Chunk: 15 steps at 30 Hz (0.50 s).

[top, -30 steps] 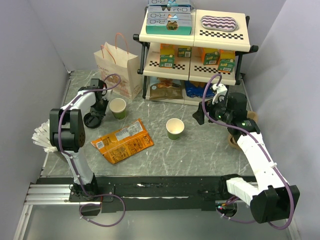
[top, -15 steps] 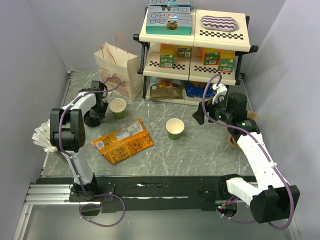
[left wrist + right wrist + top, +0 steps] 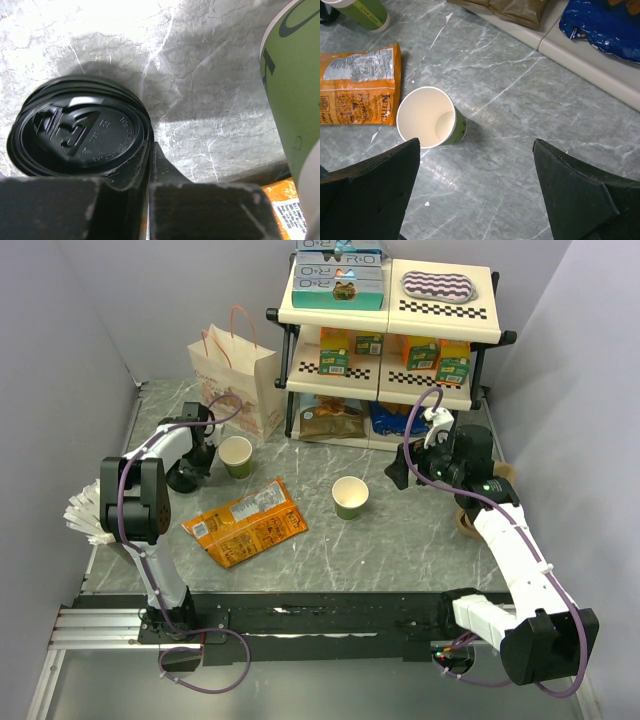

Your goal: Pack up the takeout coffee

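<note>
Jaws shut, my left gripper (image 3: 150,170) sits at the right rim of the black lid; whether it's pinched, unclear.

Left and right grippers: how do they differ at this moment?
The left gripper is shut; the right gripper is wide open. The left sits low over the table, fingers meeting at the rim of the black lid; the right hangs high above it, looking down on an open green cup and touching nothing. Whether the left pinches the lid cannot be told. Both have dark fingers.
</note>
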Tool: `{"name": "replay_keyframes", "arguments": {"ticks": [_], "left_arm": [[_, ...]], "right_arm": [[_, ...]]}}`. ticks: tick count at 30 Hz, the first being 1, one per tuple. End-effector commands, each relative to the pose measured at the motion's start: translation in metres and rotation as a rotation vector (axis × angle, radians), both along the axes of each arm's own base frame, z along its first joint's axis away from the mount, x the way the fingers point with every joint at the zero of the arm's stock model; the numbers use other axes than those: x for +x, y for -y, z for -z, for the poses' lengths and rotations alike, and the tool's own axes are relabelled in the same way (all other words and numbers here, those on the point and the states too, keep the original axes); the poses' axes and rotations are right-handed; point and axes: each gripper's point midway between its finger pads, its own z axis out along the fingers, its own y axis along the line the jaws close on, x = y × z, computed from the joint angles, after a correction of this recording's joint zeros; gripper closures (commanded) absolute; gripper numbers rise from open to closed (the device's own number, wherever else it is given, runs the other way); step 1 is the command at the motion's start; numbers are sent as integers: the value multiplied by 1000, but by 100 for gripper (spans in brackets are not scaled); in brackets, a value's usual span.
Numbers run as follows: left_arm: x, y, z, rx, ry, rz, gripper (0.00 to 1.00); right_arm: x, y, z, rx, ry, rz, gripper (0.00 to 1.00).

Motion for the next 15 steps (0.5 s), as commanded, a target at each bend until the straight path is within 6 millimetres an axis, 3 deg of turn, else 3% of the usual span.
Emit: {"name": "replay_keyframes", "arguments": {"ticks": [1, 4, 15], "left_arm": [[4, 0, -11, 6, 31, 3, 99], [4, 2, -15, -4, 33, 6, 99], [6, -7, -87, 25, 175, 46, 99]], "right_arm": [[7, -4, -10, 4, 40, -17, 0], [9, -5, -12, 7, 40, -19, 0], [11, -6, -11, 15, 32, -18, 0]]}}
